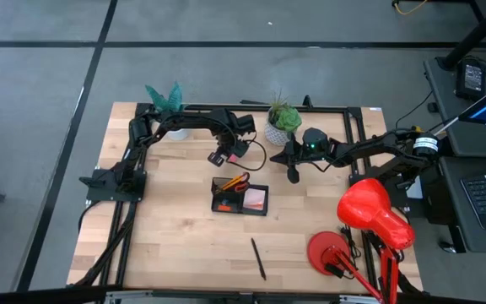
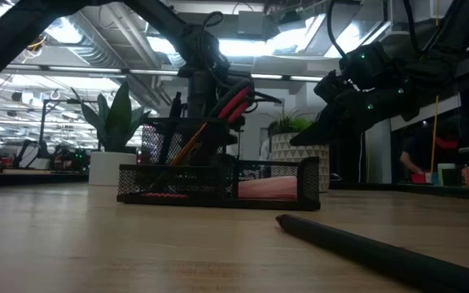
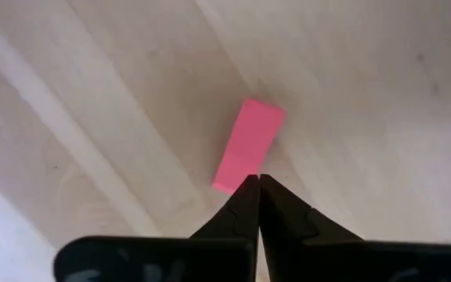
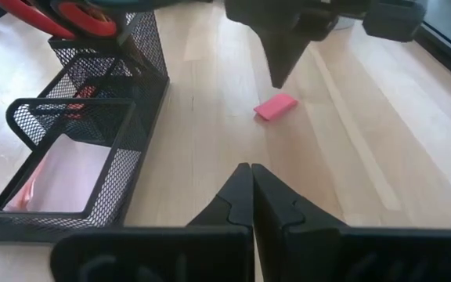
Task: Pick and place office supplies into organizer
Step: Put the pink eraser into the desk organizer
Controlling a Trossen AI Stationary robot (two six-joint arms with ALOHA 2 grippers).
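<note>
A small pink eraser [image 3: 249, 145] lies flat on the wooden table, also seen as the eraser [image 4: 276, 106] in the right wrist view. My left gripper [image 3: 254, 184] points straight down with its fingers shut and nothing between them. Its fingertips [image 4: 277, 74] stand a little above the eraser. The black mesh organizer [image 1: 240, 196] stands mid-table. It holds red-handled scissors [image 4: 61, 16], an orange pencil [image 2: 190, 146] and a pink sticky-note block [image 4: 61, 176]. My right gripper [image 4: 250, 176] is shut and hangs right of the organizer, holding nothing.
A dark pen [image 1: 259, 257] lies near the table's front edge. Two potted plants [image 1: 173, 105] [image 1: 282, 118] stand along the far edge. A red desk lamp [image 1: 374, 211] takes up the near right corner. Bare wood lies left of the organizer.
</note>
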